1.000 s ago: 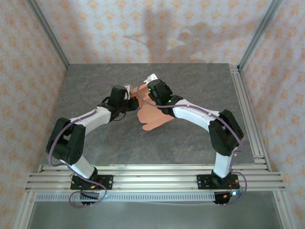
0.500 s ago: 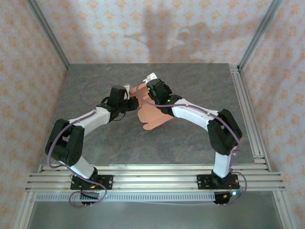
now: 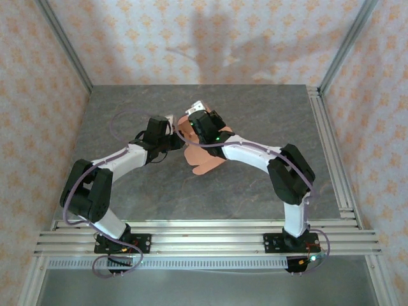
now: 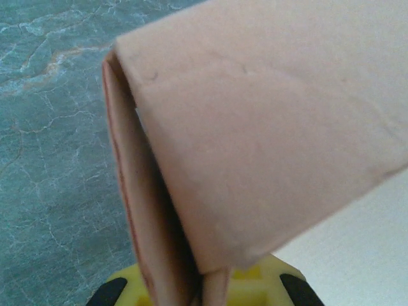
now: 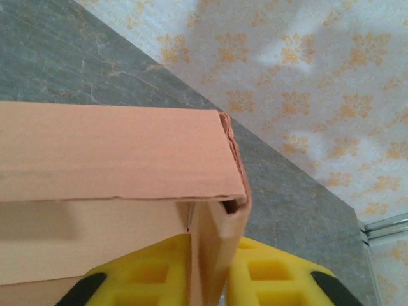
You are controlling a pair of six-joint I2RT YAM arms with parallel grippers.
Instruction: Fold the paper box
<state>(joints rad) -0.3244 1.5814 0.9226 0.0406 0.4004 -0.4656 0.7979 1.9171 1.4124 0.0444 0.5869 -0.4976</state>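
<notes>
**Paper box lifted between the two end effectors, much of it covered**

We see a grey, stone-patterned desk [image 3: 255, 102] closed in by walls [image 3: 210, 38] with an orange flower print. Both arms reach toward the middle of the desk. The left arm [image 3: 121, 159] comes in from the left and the right arm [image 3: 255, 153] from the right, and their wrists almost meet.

Between them is the paper box [image 3: 204, 162], of salmon-orange card and only partly folded. From above, one rounded flap shows below the wrists. The upper part of the card is covered by the right wrist, so we cannot make out its full shape. We also cannot tell if the low flap touches the desk.

In the left wrist view, a big folded panel is very near to the camera and cut off at the top and right edges. The left end effector [image 4: 207, 287] is closed on the lower edges of the card, which go down between its yellow pads [image 4: 127, 290]. Only the tops of the pads show.

In the right wrist view, a long panel runs to a folded corner, and one upright wall of the card stands between the pads of the right end effector [image 5: 210, 268]. The frame cuts off this panel on the left. We cannot tell if these pads press the wall or stand slightly apart from it.
</notes>
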